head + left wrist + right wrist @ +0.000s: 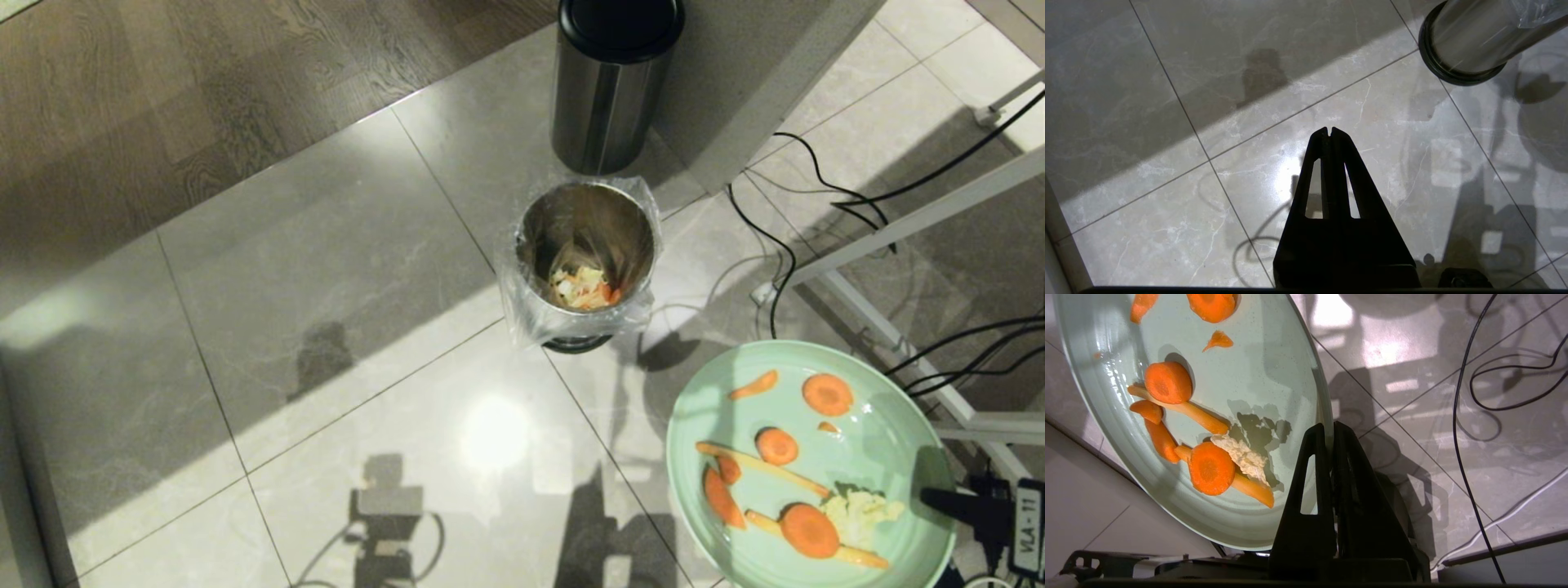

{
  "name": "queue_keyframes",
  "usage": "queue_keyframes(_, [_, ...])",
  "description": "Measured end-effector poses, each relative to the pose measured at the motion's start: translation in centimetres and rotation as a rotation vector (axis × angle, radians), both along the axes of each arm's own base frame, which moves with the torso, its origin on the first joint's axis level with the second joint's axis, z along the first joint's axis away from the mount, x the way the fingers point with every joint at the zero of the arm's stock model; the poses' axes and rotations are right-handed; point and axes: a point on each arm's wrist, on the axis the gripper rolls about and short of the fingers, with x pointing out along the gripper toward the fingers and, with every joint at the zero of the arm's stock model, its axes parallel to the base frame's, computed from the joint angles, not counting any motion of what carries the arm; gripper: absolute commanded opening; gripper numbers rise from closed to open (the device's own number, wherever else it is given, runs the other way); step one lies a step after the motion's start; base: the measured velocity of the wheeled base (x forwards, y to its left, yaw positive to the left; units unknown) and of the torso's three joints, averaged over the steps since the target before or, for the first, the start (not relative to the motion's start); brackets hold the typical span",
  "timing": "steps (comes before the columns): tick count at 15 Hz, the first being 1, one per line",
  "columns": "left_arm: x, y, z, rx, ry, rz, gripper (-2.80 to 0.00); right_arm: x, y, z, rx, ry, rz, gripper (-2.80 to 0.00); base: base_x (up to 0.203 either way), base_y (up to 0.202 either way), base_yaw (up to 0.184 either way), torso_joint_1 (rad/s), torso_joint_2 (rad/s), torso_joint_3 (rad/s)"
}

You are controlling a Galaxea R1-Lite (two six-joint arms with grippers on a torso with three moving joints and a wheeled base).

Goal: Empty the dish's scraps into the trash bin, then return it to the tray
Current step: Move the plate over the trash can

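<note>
At head view's lower right, dish [882, 457] edge cut off; right gripper [1331, 428] clenched on rim, carrot scraps [808, 529] aboard. Bin [588, 253] holds earlier waste. Left gripper [1329, 131] closed, empty.

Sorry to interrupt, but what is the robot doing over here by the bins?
The right gripper is shut on the rim of the mint-green dish, holding it above the floor, near the bag-lined trash bin. The scraps, carrot pieces and a pale vegetable bit, are all on the dish, nothing tipped out yet, though the bin already holds some food waste. The left gripper is shut and empty over the tiles. A second steel bin with a black top stands behind.
</note>
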Motion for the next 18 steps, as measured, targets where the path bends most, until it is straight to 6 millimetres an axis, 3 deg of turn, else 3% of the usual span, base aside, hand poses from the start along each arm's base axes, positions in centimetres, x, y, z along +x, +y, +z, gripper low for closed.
queue_keyframes(8, [0.0, 0.0, 0.0, -0.001, 0.000, 0.000, -2.80, 3.3, 0.6, 0.9, -0.032, -0.039, -0.044, -2.80, 0.000, 0.000, 0.000, 0.000, 0.00, 0.000])
queue_keyframes(18, [0.0, 0.0, 0.0, 0.000, 0.000, 0.001, -2.80, 10.5, 1.2, 4.4, 0.004, -0.113, -0.125, -2.80, 0.000, 0.000, 0.000, 0.000, 0.00, 0.000])
